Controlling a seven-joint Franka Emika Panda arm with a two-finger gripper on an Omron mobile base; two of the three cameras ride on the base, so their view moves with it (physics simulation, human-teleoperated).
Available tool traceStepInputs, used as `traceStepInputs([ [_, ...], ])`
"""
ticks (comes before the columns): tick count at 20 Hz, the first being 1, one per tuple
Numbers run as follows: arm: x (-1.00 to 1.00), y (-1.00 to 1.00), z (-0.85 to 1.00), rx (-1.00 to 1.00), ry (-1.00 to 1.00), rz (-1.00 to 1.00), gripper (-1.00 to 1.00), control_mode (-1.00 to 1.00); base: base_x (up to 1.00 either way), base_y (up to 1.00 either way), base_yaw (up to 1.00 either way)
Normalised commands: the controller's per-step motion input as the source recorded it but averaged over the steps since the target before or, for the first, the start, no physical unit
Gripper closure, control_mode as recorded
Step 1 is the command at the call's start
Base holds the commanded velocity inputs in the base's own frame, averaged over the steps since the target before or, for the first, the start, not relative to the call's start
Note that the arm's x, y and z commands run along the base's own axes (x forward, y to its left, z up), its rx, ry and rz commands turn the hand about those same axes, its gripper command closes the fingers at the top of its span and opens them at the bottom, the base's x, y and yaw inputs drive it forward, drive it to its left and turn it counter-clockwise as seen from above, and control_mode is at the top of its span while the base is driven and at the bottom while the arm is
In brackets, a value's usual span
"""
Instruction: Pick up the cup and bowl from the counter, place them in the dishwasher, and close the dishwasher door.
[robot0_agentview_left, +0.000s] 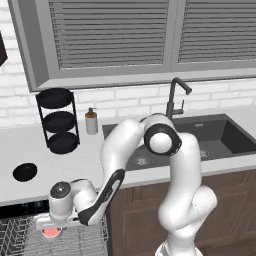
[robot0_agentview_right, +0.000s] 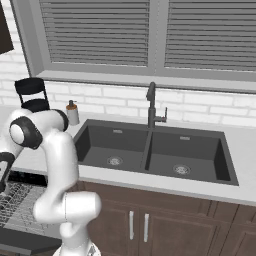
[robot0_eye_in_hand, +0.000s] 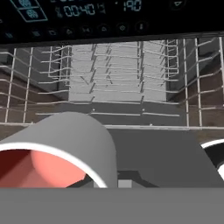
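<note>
The white cup (robot0_agentview_left: 50, 232) with its coral inside hangs just over the grey wire rack (robot0_agentview_left: 20, 240) of the open dishwasher (robot0_eye_in_hand: 87, 13). My gripper (robot0_agentview_left: 51, 228) is shut on its rim. In the hand view the cup (robot0_eye_in_hand: 65, 153) lies close at the lower left, mouth toward the camera, with the rack (robot0_eye_in_hand: 113, 87) and the black control strip beyond it. The black bowl (robot0_agentview_left: 25, 171) rests on the light counter (robot0_agentview_left: 20, 145), left of the arm and above the dishwasher. The dishwasher door (robot0_agentview_right: 30, 242) lies folded down, low at the left.
A three-tier wire stand (robot0_agentview_left: 57, 120) with black trays and a soap dispenser (robot0_agentview_left: 91, 121) stand by the wall. The dark double sink (robot0_agentview_left: 220, 140) and its faucet (robot0_agentview_left: 175, 97) lie to the right. Brown cabinets (robot0_agentview_left: 135, 220) run under the counter.
</note>
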Motion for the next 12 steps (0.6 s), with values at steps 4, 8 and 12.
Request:
traceStepInputs([
  [4, -0.28, 0.51, 0.64, -0.14, 0.04, -0.11, 1.00, -1.00, 0.00, 0.00, 0.00],
  [8, 0.01, 0.18, 0.79, -0.16, 0.16, -0.04, 1.00, -1.00, 0.00, 0.00, 0.00],
  [12, 0.35, 0.27, 0.44, -0.19, 0.19, -0.06, 1.00, -1.00, 0.00, 0.00, 0.00],
])
